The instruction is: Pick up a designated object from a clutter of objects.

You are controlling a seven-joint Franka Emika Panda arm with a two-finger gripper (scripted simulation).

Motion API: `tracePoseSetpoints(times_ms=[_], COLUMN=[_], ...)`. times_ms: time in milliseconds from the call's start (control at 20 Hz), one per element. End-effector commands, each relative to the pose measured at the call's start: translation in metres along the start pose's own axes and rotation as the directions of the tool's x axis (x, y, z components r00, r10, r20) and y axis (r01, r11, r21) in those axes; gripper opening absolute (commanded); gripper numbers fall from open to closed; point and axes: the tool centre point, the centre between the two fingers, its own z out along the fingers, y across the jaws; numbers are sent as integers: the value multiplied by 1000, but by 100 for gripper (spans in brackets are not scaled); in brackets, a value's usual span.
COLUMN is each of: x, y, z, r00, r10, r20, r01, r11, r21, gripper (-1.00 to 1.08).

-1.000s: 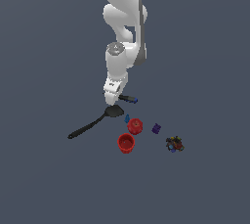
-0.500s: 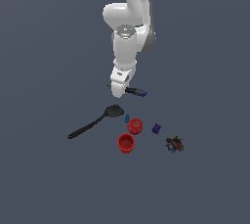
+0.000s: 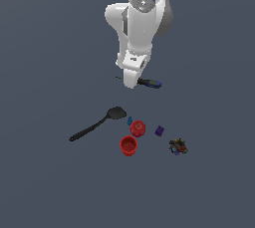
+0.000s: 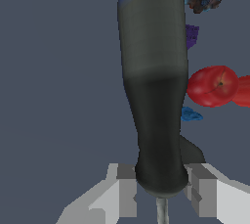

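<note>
Screwdriver (image 3: 149, 83) higher than before

- The flat, matte slate-grey ground plane (image 3: 45, 182) fills the whole exterior view, edge to edge, as 1 unbroken surface.
- No seam, tile line or texture shows on it; the tone is even, slightly bluish.
- The wrist view shows the same plain grey surface (image 4: 53, 71) behind everything.
- Lighting is soft and diffuse, with only faint shading on the ground.
</note>
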Motion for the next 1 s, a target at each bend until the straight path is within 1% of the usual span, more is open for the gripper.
tracePoseSetpoints(times_ms=[0,550,950], x=[11,64,91], y=[-2,-10,-12], z=[-21,-114,-160], r00=[1000,1000,1000], r10=[-1,-4,-5], r20=[0,-1,-2], r01=[1,4,5], r11=[1000,1000,1000], r21=[1,6,8], gripper=[-100,-100,-100])
